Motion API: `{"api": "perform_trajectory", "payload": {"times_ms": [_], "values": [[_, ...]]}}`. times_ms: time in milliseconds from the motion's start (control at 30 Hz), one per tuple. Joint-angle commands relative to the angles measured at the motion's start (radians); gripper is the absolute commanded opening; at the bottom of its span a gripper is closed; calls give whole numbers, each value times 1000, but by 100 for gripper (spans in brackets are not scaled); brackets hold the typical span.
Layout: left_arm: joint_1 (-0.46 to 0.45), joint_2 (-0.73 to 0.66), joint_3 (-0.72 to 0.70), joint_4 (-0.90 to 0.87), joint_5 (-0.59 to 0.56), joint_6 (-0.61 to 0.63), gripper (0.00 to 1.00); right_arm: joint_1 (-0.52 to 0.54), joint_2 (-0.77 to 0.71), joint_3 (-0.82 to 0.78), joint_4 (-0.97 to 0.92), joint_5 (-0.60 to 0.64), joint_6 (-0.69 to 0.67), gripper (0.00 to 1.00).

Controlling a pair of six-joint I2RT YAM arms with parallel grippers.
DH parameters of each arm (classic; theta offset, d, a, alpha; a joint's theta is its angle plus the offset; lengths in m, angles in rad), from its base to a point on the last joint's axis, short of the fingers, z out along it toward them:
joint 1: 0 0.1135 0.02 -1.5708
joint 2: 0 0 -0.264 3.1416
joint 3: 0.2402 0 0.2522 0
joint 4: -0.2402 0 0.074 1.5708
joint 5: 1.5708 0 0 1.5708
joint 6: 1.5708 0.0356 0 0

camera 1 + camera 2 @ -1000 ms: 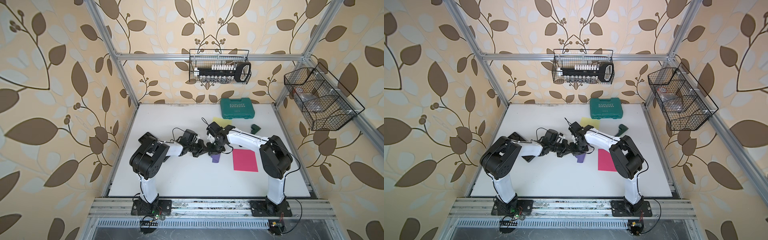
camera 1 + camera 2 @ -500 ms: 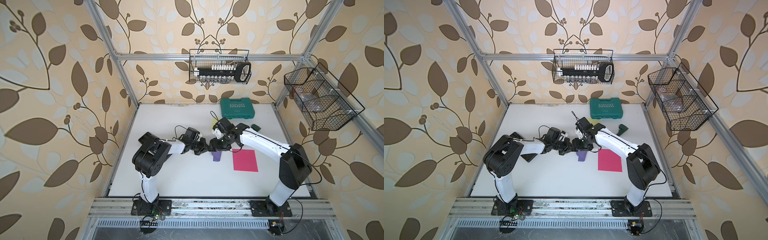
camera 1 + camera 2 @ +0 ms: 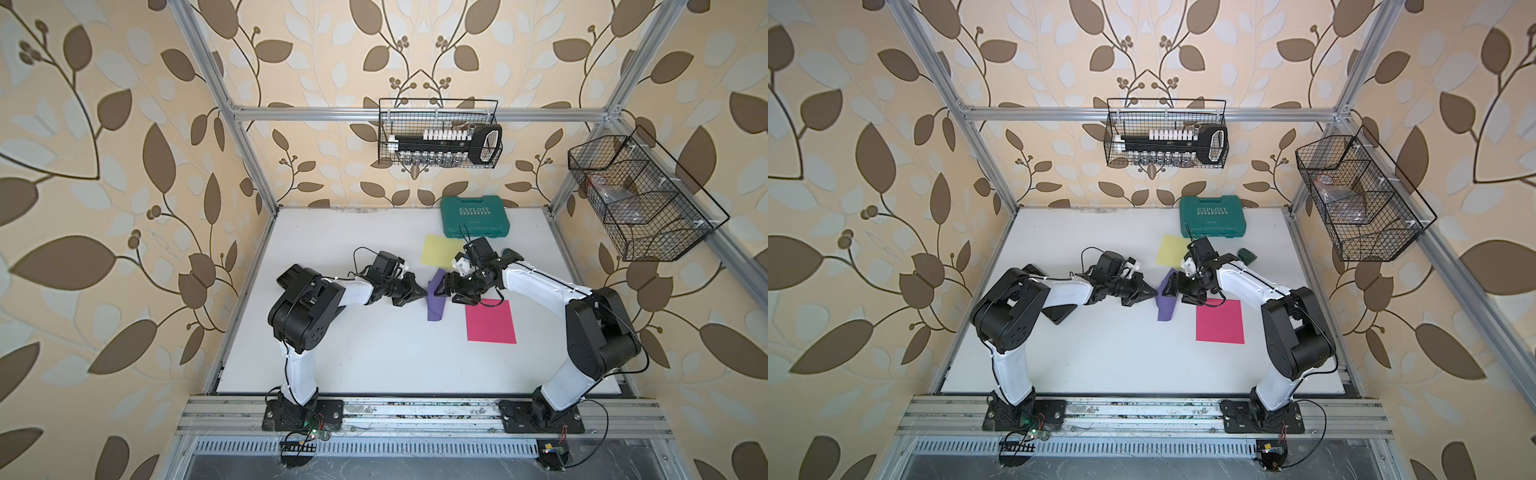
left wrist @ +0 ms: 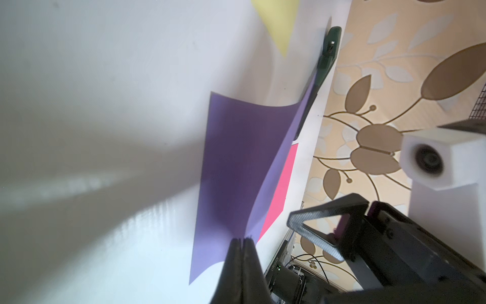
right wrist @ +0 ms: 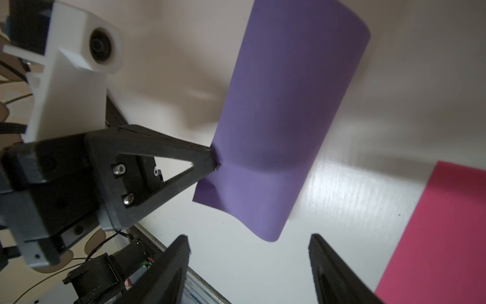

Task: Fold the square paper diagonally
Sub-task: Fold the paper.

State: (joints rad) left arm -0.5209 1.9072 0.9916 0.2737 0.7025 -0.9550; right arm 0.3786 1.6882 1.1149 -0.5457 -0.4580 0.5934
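Letting go with my right pincer [image 5: 248, 238]: a second ago it was nipped onto the purple paper [image 5: 289, 105]. Now its jaws stand wide apart with nothing between them, just beside the sheet's curled edge. Left pincer [image 4: 242, 240] hasn't budged: fully closed, pinching the purple sheet at its edge near one corner.

So the sheet now hangs on one grip only. It sits mid-table [image 3: 353, 353] between my two arms, bowed, one side raised. The near end looks to rest on the surface. No crease and no corners matched, so I judge the diagonal fold barely begun. The right pincer is free to regrasp the opposite corner or press down. Risk: the sheet swings around the single pinch.

Count, near to far:
- 1 pink paper [image 3: 490, 321], flat, just beside the purple one on my right
- 1 purple paper, the one in hand
- 2 pincers, facing each other over it
- 1 yellow paper [image 3: 438, 249], flat, behind them
- 1 small dark green object [image 3: 1246, 255] by my right forearm; can't tell what it is
- 1 green tool case [image 3: 475, 217] at the back edge
- 2 wire baskets: back wall basket [image 3: 438, 133], right wall basket [image 3: 640, 199]
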Motion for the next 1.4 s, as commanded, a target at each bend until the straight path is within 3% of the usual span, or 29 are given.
{"api": "perform_trajectory", "payload": {"times_ms": [0,200,367,667,900,1100,1367], "values": [[-12,7,53,5,23,57,0,-13,25,-23,94,-52,52,78],[-12,46,82,9,40,72,0,-46,36,-67,179,-52,127,81],[-11,85,115,-11,40,93,0,-74,49,-91,240,-53,170,71],[-7,163,195,-64,54,162,0,-75,99,-62,224,-22,155,71],[1,161,178,-76,38,171,0,-74,126,-71,233,-4,154,70],[2,163,170,-52,57,171,0,-75,142,-84,274,-9,163,59],[1,159,187,-56,70,176,0,-74,176,-83,313,-26,177,58]]}}
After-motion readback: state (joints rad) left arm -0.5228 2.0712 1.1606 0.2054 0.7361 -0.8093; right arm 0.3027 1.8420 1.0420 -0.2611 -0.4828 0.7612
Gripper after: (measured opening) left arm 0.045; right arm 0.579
